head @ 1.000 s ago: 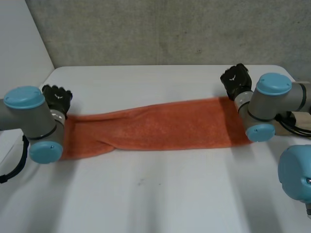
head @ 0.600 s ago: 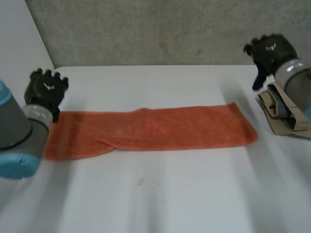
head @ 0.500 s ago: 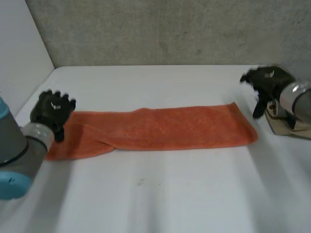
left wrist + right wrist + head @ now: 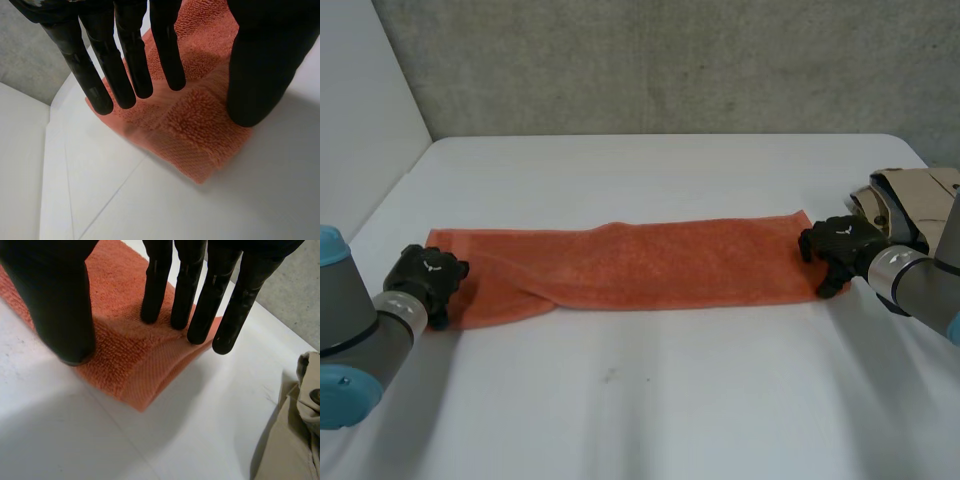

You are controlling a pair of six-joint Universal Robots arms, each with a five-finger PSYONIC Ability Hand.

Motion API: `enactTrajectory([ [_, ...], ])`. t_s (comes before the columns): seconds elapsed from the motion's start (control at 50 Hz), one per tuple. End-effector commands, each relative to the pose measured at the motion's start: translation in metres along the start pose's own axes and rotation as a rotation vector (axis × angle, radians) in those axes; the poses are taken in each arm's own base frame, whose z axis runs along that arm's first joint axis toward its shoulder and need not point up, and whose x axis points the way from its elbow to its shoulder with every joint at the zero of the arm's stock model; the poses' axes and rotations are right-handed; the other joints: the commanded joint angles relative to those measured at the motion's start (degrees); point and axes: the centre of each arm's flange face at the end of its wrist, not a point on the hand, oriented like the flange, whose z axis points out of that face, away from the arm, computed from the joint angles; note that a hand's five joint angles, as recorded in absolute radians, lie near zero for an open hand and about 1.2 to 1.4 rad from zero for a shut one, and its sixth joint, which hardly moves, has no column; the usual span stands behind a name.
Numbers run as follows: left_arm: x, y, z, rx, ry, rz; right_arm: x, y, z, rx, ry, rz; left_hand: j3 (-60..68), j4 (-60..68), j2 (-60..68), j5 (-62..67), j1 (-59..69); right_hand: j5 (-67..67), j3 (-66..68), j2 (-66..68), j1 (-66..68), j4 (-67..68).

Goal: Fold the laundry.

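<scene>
An orange towel (image 4: 640,264), folded into a long strip, lies flat across the middle of the white table (image 4: 650,400). My left hand (image 4: 428,276) is down at the strip's left end, by its near corner. In the left wrist view the straight fingers (image 4: 131,60) and thumb (image 4: 262,65) rest on the towel (image 4: 195,125) without curling round it. My right hand (image 4: 840,246) sits at the strip's right end near its front corner. There the fingers (image 4: 192,285) and thumb (image 4: 55,305) stand straight on the towel (image 4: 135,360), holding nothing.
A beige garment (image 4: 910,205) lies bunched at the table's right edge just behind my right hand, also seen as beige cloth (image 4: 292,430) beside that hand. A grey wall (image 4: 670,65) runs along the table's far side.
Both hands let go of the towel ends, rose and swung outward, then came back down onto the near corners. The towel dropped flat and lies straighter.
</scene>
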Motion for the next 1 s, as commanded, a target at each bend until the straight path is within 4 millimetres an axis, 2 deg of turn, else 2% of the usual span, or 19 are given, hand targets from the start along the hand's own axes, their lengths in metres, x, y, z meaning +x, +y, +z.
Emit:
enactTrajectory([
  [0.02, 0.001, 0.0, 0.0, 0.002, 0.0, -0.001, 0.005, 0.001, -0.001, -0.012, 0.042, -0.008, 15.7, 15.9, 15.7, 16.3, 15.1, 39.7, 37.8, 37.8, 44.1, 38.4],
  [0.1, -0.002, -0.003, -0.001, 0.013, -0.011, 0.0, 0.011, 0.005, -0.006, -0.026, 0.045, 0.008, 15.7, 15.9, 15.7, 16.3, 15.1, 39.8, 37.9, 37.8, 44.1, 38.4],
  [0.22, -0.008, -0.011, -0.005, 0.037, -0.027, 0.001, 0.019, 0.005, -0.024, -0.042, 0.067, -0.02, 14.2, 14.4, 14.2, 14.8, 13.6, 39.8, 37.9, 37.8, 44.1, 38.4],
  [0.28, -0.012, -0.015, -0.008, 0.051, -0.042, 0.001, 0.029, 0.006, -0.031, -0.044, 0.094, -0.038, 11.3, 11.6, 11.3, 12.0, 10.8, 39.8, 37.9, 37.8, 44.1, 38.4],
  [0.32, -0.013, -0.016, -0.008, 0.056, -0.046, 0.0, 0.03, 0.007, -0.031, -0.041, 0.092, -0.04, 10.5, 10.7, 10.5, 11.1, 9.9, 17.3, 15.3, 15.3, 21.6, 15.9],
  [0.34, -0.013, -0.016, -0.008, 0.055, -0.047, 0.0, 0.029, 0.008, -0.03, -0.041, 0.08, -0.039, 9.8, 10.1, 9.8, 10.5, 9.2, -4.9, -6.8, -6.8, -0.5, -6.2],
  [0.36, -0.013, -0.017, -0.008, 0.056, -0.046, 0.001, 0.028, 0.009, -0.029, -0.039, 0.075, -0.037, 9.5, 9.7, 9.5, 10.1, 8.9, -11.9, -13.8, -13.9, -7.6, -13.3],
  [0.4, -0.012, -0.016, -0.009, 0.054, -0.043, 0.001, 0.027, 0.008, -0.029, -0.027, 0.06, -0.026, 8.5, 8.7, 8.5, 9.1, 7.9, -16.8, -18.8, -18.8, -12.5, -18.2],
  [0.5, -0.008, -0.015, -0.011, 0.051, -0.03, 0.003, 0.02, 0.007, -0.03, 0.004, 0.008, -0.021, 6.5, 6.7, 6.4, 7.1, 5.9, -16.5, -18.4, -18.5, -12.2, -17.9],
  [0.62, -0.009, -0.016, -0.011, 0.051, -0.034, 0.001, 0.02, 0.009, -0.028, 0.01, 0.004, -0.021, 6.3, 6.5, 6.3, 6.9, 5.7, -12.5, -14.4, -14.5, -8.2, -13.9],
  [0.7, -0.01, -0.016, -0.011, 0.054, -0.036, 0.002, 0.019, 0.019, -0.018, 0.013, 0.009, -0.034, 6.3, 6.5, 6.3, 6.9, 5.7, -5.8, -7.7, -7.7, -1.4, -7.1],
  [0.88, -0.009, -0.016, -0.011, 0.055, -0.035, 0.001, 0.021, 0.027, -0.008, 0.009, 0.012, -0.038, 6.3, 6.5, 6.3, 6.9, 5.7, 1.3, -0.6, -0.7, 5.6, -0.1],
  [0.96, -0.01, -0.016, -0.01, 0.052, -0.038, 0.0, 0.021, 0.026, -0.006, 0.021, 0.015, -0.047, 6.1, 6.4, 6.1, 6.8, 5.5, 16.1, 14.2, 14.1, 20.4, 14.7],
  [1.0, -0.01, -0.016, -0.01, 0.052, -0.038, 0.0, 0.021, 0.026, -0.005, 0.025, 0.019, -0.049, 6.0, 6.2, 5.9, 6.6, 5.4, 31.8, 29.9, 29.9, 36.2, 30.5],
])
